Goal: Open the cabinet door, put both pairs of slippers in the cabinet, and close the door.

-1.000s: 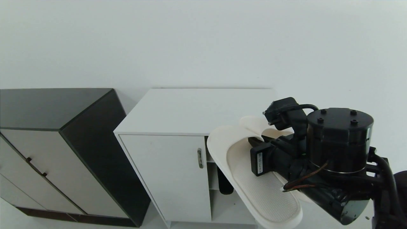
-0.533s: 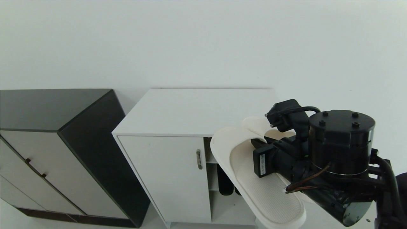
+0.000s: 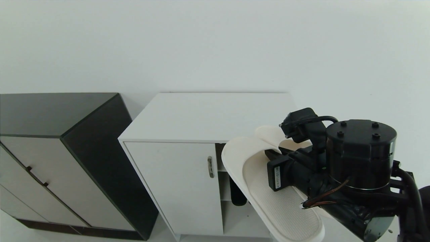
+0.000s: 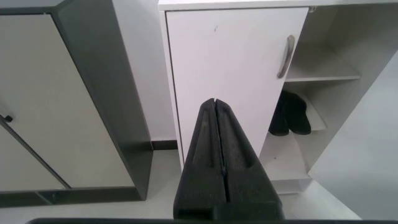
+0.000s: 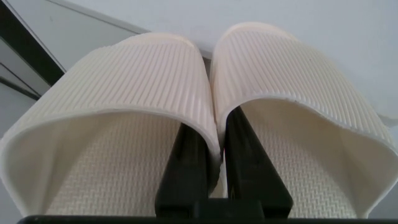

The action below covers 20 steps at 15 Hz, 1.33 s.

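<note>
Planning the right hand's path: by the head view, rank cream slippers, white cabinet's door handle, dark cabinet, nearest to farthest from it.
1. Cream slippers, gripped by the right hand.
2. Door handle, on its left.
3. Dark cabinet, farthest left.

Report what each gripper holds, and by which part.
Right gripper: the pair of cream slippers, clamped by their adjoining inner strap edges, one finger inside each. Left gripper: shut, holding nothing.

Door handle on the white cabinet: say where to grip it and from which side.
Grip the handle at its mid-span, coming straight from the front. It is a slim upright bar standing off the door near its right edge, so jaws should close sideways across it.
</note>
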Tool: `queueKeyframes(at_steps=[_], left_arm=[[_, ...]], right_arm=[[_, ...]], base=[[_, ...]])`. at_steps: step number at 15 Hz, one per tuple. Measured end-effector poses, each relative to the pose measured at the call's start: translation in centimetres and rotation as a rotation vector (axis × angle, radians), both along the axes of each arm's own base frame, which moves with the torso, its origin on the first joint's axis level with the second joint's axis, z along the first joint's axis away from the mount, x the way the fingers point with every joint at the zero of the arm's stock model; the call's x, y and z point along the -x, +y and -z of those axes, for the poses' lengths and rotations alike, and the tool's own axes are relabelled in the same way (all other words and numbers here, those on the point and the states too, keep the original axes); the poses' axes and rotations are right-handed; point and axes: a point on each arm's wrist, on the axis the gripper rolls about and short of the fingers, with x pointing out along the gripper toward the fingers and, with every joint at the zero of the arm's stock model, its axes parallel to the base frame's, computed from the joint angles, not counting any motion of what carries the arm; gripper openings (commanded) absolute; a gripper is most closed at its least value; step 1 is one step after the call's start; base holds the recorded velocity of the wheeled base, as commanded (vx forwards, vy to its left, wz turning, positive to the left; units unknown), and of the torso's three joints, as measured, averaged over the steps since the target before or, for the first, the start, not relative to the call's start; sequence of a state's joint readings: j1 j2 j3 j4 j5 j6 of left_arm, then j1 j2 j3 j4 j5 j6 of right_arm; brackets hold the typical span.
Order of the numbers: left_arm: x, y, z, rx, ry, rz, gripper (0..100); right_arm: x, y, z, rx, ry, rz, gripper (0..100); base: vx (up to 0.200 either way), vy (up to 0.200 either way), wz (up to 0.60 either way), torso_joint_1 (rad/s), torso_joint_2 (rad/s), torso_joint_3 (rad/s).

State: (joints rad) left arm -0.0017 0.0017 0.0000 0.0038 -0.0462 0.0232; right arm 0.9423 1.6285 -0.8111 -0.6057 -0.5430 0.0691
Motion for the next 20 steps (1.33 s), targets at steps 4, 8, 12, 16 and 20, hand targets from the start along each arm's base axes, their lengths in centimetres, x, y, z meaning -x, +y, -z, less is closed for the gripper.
queueKeyframes(at_steps=[4,8,12,16,20], left_arm=[[0.0,0.0,0.01,0.0,0.001,0.0,0],[0.0,0.0,0.0,0.0,0.0,0.0,0],[0.0,0.0,0.01,0.0,0.001,0.0,0],[0.0,0.0,0.01,0.0,0.001,0.0,0],[0.0,0.0,0.01,0.002,0.001,0.0,0]], right_arm=[[0.07,0.0,-0.06,-0.001,-0.001,-0.002,0],[0.16,-0.04,-0.19,-0.005,-0.004,-0.004,0],[0.17,-0.05,-0.23,-0.007,-0.005,-0.004,0],[0.3,0.03,-0.22,-0.005,-0.004,-0.008,0],[0.33,0.08,-0.21,-0.006,-0.004,-0.01,0]], base=[[0.0,0.0,0.0,-0.201,0.5,0.299],[0.0,0.0,0.0,-0.205,0.52,0.312],[0.0,0.0,0.0,-0.184,0.5,0.321],[0.0,0.0,0.0,-0.152,0.48,0.322],[0.0,0.0,0.0,-0.121,0.47,0.339]])
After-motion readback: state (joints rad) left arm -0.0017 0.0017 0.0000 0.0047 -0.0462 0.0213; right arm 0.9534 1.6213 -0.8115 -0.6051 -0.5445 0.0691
